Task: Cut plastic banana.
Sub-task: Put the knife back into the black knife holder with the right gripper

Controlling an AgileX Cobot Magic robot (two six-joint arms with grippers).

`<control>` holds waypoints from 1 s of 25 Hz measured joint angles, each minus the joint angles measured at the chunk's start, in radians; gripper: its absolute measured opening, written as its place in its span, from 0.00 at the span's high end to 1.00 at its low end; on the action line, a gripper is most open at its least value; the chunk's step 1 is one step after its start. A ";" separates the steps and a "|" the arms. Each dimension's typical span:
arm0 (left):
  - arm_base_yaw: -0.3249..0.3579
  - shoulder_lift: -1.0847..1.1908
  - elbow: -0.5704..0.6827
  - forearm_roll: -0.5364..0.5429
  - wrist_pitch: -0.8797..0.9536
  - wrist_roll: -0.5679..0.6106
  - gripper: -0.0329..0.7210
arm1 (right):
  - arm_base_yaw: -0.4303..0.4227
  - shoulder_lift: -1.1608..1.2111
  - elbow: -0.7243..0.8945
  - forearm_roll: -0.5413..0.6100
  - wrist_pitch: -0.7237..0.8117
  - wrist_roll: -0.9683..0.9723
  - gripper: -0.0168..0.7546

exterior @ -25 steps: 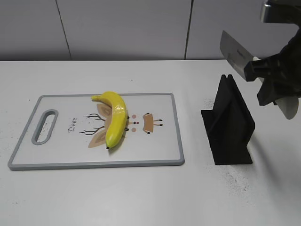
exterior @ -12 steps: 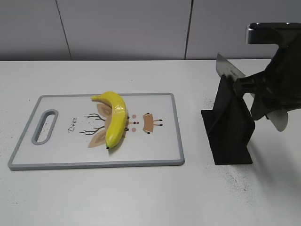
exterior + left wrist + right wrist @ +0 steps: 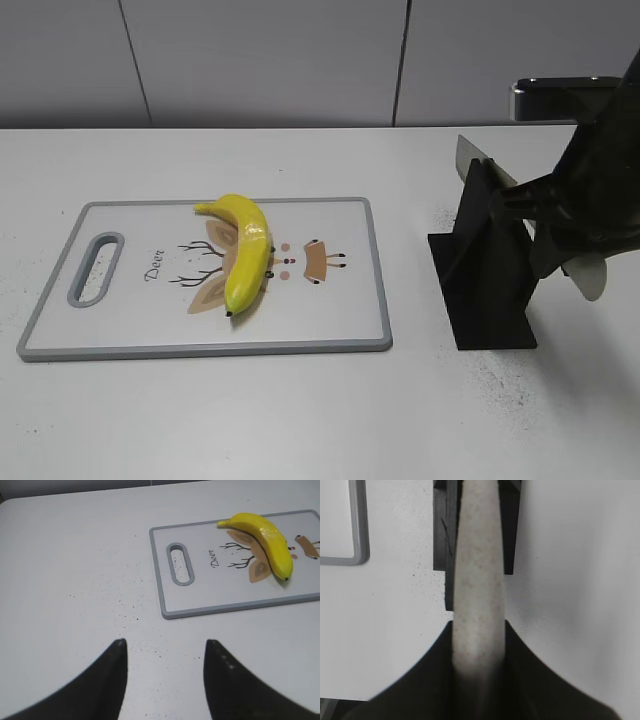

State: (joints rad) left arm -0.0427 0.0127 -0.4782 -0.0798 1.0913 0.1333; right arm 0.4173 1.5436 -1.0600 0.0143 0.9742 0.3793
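The plastic banana [image 3: 245, 262] is glossy yellow and lies whole on the white cutting board [image 3: 130, 320], near its middle. It also shows in the left wrist view [image 3: 265, 535] on the board [image 3: 215, 595]. My right gripper [image 3: 560, 215] is shut on the pale handle [image 3: 476, 580] of a knife. The knife's blade [image 3: 470, 158] sits in the slot of the black knife stand [image 3: 490, 270], right of the board. My left gripper [image 3: 165, 645] is open and empty over bare table, left of the board; it does not show in the exterior view.
The stand's base [image 3: 442, 540] shows under the handle in the right wrist view, with a board corner [image 3: 360, 555] to its left. Grey wall panels [image 3: 270, 60] run behind the white table [image 3: 300, 420].
My right gripper has come down and to the left with the knife. The blade, earlier raised above the stand, now sits in its slot. The banana and board have not moved.
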 joint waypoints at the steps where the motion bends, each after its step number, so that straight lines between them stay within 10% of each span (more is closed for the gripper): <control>1: 0.000 0.000 0.000 0.000 0.000 0.000 0.33 | 0.000 0.000 0.000 0.000 0.000 -0.002 0.77; 12: 0.000 0.000 0.000 0.000 0.000 0.000 0.35 | 0.000 0.000 0.000 0.083 0.024 -0.096 0.22; 25: 0.000 0.000 0.000 0.000 0.000 0.000 0.21 | 0.000 -0.372 0.000 0.109 0.028 -0.314 0.20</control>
State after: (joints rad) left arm -0.0427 0.0127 -0.4782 -0.0798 1.0913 0.1333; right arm 0.4173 1.1717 -1.0600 0.1235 1.0026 0.0650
